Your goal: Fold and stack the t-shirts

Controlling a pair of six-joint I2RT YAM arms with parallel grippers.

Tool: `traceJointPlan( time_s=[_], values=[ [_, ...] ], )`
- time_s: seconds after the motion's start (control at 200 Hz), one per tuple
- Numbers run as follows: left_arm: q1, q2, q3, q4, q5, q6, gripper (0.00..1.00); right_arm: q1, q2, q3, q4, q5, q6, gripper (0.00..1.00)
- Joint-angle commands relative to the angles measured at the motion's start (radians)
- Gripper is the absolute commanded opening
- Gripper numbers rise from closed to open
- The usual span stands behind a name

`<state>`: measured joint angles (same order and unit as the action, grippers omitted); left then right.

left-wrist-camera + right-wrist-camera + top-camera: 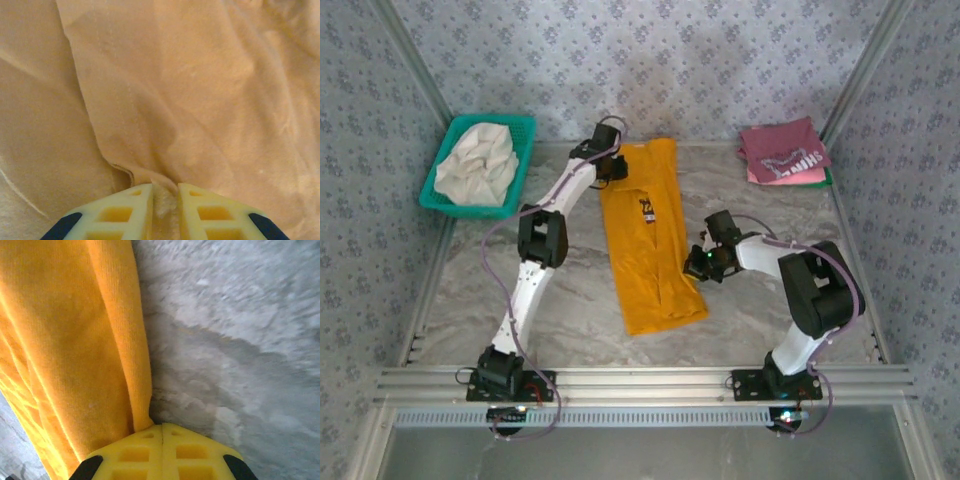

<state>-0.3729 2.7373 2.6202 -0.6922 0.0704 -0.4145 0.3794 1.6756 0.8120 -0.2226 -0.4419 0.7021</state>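
Observation:
The mustard-yellow t-shirt (655,260) lies as a long strip down the middle of the table, its dark print (647,208) facing up. My left gripper (613,168) is at the strip's far left corner. In the left wrist view it (165,187) is partly open around a ridge of the yellow cloth (190,100). My right gripper (700,265) sits at the strip's right edge. In the right wrist view its jaws (162,427) are pressed together, and the shirt's folded edge (65,350) ends against the left fingertip. The maroon t-shirt (782,148) lies folded on the pink one (765,178) at the back right.
A teal basket (490,120) holding a crumpled white cloth (475,165) stands at the back left corner. The marble tabletop (570,300) is bare on both sides of the yellow strip. Patterned walls close in the back and sides.

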Motion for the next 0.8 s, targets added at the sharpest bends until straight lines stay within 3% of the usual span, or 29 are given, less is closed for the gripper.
traceJointPlan(
  time_s=[0.0, 0.09, 0.18, 0.235, 0.34, 0.43, 0.595, 0.655, 0.794],
  values=[
    [0.01, -0.032, 0.079, -0.086, -0.009, 0.077, 0.27, -0.001, 0.017, -0.022, -0.079, 0.009, 0.041, 0.0],
    [0.031, -0.111, 0.073, -0.132, -0.018, 0.102, 0.31, -0.042, -0.033, -0.005, -0.138, 0.032, 0.004, 0.0],
    [0.03, -0.287, -0.061, -0.138, -0.046, 0.138, 0.32, -0.102, -0.102, -0.009, -0.167, 0.041, -0.028, 0.13],
    [0.019, -0.493, -0.337, -0.004, -0.047, 0.147, 0.34, -0.131, -0.145, -0.013, -0.185, 0.037, -0.06, 0.19],
    [0.02, -0.923, -0.998, 0.459, -0.003, 0.055, 0.43, -0.164, -0.197, -0.012, -0.252, 0.0, -0.145, 0.3],
    [0.007, -1.132, -1.308, 0.57, 0.04, 0.023, 0.47, -0.16, -0.241, -0.047, -0.264, -0.043, -0.204, 0.35],
    [-0.099, -1.269, -1.582, 0.494, 0.176, 0.039, 0.45, -0.121, -0.272, -0.125, -0.291, -0.12, -0.282, 0.37],
    [-0.17, -1.292, -1.642, 0.446, 0.163, 0.045, 0.44, -0.102, -0.277, -0.143, -0.314, -0.105, -0.297, 0.44],
    [-0.31, -1.312, -1.738, 0.442, 0.144, 0.018, 0.44, -0.085, -0.297, -0.205, -0.257, -0.111, -0.266, 0.46]
  ],
)
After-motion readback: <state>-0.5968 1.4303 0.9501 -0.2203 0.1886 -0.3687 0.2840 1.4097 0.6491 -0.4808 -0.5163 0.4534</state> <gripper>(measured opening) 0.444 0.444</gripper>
